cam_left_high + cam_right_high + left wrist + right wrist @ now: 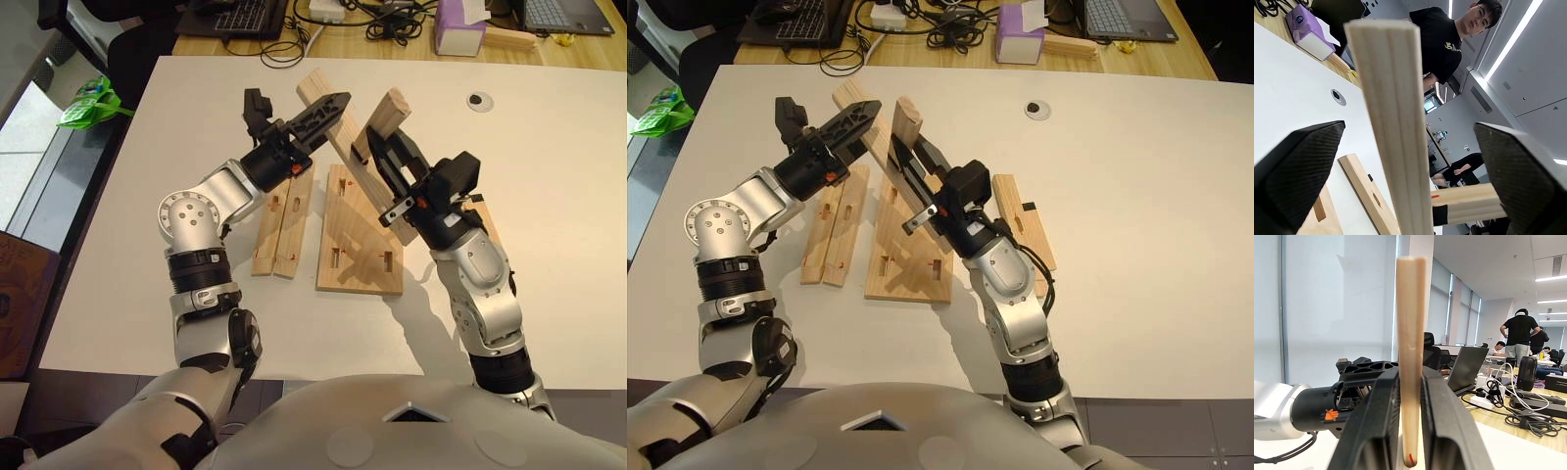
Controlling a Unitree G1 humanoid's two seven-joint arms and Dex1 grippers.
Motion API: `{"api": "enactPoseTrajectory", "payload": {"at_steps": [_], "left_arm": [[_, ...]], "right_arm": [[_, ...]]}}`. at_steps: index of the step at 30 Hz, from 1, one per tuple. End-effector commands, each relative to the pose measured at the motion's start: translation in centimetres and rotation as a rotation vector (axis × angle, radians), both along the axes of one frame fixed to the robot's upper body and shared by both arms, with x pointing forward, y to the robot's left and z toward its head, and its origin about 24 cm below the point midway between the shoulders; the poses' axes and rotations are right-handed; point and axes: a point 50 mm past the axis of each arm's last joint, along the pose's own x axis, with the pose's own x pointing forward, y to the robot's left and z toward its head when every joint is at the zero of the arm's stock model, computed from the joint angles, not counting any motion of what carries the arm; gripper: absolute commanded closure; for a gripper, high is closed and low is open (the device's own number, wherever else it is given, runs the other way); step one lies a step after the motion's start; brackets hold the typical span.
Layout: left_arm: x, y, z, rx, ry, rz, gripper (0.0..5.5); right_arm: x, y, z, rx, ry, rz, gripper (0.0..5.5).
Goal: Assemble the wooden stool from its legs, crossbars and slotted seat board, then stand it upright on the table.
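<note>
If my left pincer [299, 108] closes off-centre, it could knock the long plank [318, 88] sideways and lever the joint apart. Its fingers are spread wide on either side of that plank, above the far-left corner of the seat board [358, 264], touching nothing. Two spare planks [279, 235] lie flat just left of the seat board, and a dropped part could scatter them. To the right, my right pincer [390, 152] is clenched on the broad faces of a leg [385, 110]. The grip is narrow, so a twist could make the leg slip.

My left arm is bent at the elbow, with the forearm angled up over the table left of the seat board. My right arm rises from the seat board's near-right side, wrist cocked back, holding the leg tilted above the far edge.
</note>
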Motion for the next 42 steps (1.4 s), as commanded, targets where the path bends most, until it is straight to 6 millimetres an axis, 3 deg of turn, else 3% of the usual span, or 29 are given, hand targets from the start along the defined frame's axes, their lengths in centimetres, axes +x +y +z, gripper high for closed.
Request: {"api": "enactPoseTrajectory", "payload": {"at_steps": [1, 14, 22, 31, 32, 42], "left_arm": [[0.3, -0.4, 0.8, 0.013, -0.028, 0.010, 1.23], [-0.1, -0.7, 1.7, 0.005, -0.026, 0.008, 3.34], [-0.4, -1.2, 2.6, 0.003, -0.032, -0.007, 4.33], [-0.6, -1.7, 3.2, 0.000, -0.035, -0.015, 4.46], [-0.7, -1.8, 3.3, -0.002, -0.035, -0.017, 4.47], [-0.2, -1.2, 3.4, 0.013, -0.026, 0.064, 4.48]], "right_arm": [[0.1, 0.1, 0.1, 0.004, 0.001, 0.011, 5.10], [0.0, 0.1, 0.2, -0.002, -0.013, 0.003, 5.10], [-0.1, 0.2, 0.3, -0.012, -0.036, 0.004, 5.10], [0.0, 0.2, 0.2, -0.022, -0.026, -0.016, 5.10], [0.0, 0.2, 0.1, -0.023, -0.023, -0.020, 4.73], [-0.3, -0.4, -0.4, -0.054, 0.017, -0.023, 2.94]]}}
